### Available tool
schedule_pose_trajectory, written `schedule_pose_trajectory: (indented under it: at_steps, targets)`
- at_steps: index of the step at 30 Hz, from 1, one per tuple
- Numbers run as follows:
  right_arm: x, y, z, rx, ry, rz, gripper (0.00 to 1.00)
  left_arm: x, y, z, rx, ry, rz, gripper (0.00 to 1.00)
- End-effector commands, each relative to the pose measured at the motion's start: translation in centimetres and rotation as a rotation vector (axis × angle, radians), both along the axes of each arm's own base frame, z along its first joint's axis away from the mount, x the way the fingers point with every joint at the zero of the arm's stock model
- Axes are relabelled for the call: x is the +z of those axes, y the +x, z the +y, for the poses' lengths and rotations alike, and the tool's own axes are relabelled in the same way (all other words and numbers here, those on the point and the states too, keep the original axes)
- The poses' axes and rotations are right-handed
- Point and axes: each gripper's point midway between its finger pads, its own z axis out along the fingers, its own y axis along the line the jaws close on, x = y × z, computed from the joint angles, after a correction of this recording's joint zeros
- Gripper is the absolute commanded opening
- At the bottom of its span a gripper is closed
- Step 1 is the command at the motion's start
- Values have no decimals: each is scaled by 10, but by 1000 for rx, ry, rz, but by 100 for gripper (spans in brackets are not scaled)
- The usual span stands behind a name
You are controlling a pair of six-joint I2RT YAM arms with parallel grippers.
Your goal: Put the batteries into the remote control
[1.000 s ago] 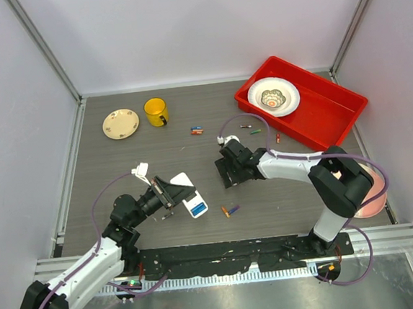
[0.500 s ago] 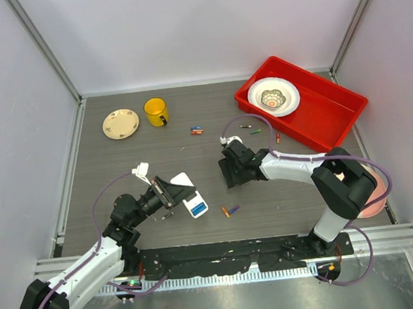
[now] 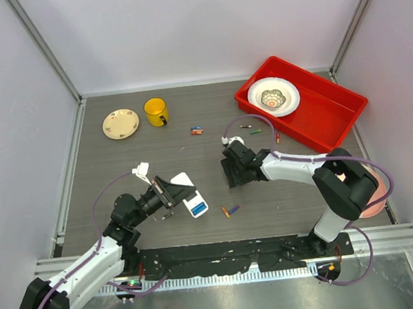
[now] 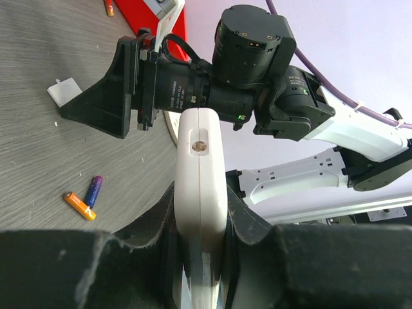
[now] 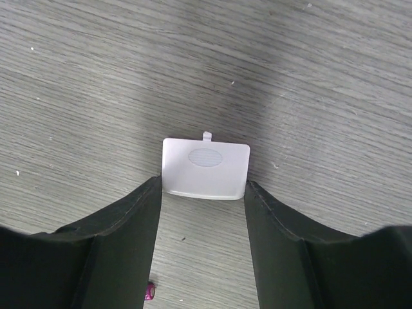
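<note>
Over the last second the right gripper [image 5: 203,190] has crept slightly toward its base, and its fingers have drawn in from wide to a medium gap. The left arm has not moved.

In the right wrist view, a small white cover piece [image 5: 205,168] with a tab and a ribbed oval lies flat on the table [image 5: 309,77], its side edges meeting the inner faces of the two fingertips. We cannot tell whether the fingers are pressing it yet or only flanking it. We judge this piece to be the battery door, so the right arm is dealing with the lid, not a cell, and blue batteries are already in the remote.

The left gripper [image 3: 184,194] is clamped firmly on the remote control [image 4: 199,161]. The remote lies flat between its fingers, with one end reaching out beyond the tips.

The other batteries [image 3: 230,211] lie loose on the table. An orange and purple pair lies in front of the right fingers, between the two grippers and touching neither. More lie scattered beyond the right fingertips, well apart from them.
</note>
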Motion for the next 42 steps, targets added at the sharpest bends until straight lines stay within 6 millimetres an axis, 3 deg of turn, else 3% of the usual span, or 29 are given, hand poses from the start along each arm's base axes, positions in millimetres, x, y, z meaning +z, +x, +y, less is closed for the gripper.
schedule_pose_trajectory:
  at_steps: [1,5,8,17,18,20,23,26,30,33,36,39,40,41,42]
  targets:
    - [-18,-29,-17,-26,-41,115,57,18,1,1,4,-37,-69,0]
    - [-19,-30,-19,-33,-44,116,64,19,1,1,5,-38,-71,0]
    - [-21,-33,-21,-34,-54,123,63,18,1,0,4,-36,-69,0]
    - [-21,-34,-24,-42,-53,119,25,17,3,-1,5,-33,-64,0]
    - [-21,-34,-24,-42,-55,119,27,17,4,-1,7,-32,-64,0]
    - [-21,-33,-24,-42,-65,121,44,18,5,-1,5,-35,-66,0]
    - [-17,-30,-24,-46,-63,107,59,20,5,-2,0,-40,-70,0]
    - [-7,-24,-20,-52,-45,76,63,21,4,-2,0,-42,-72,0]
    - [18,-1,-20,-107,-37,-36,64,23,4,0,8,-46,-84,0]
    - [46,31,-12,-167,2,-162,63,26,4,2,21,-48,-96,0]
    - [65,61,7,-182,40,-228,63,28,5,4,37,-49,-105,0]
    - [75,93,34,-196,75,-247,70,32,6,5,45,-51,-117,0]
    - [93,112,45,-218,115,-277,73,33,6,4,44,-47,-121,0]
    - [77,119,51,-226,101,-247,76,34,6,4,40,-45,-124,0]
    - [76,127,54,-256,112,-238,77,35,7,4,42,-44,-125,0]
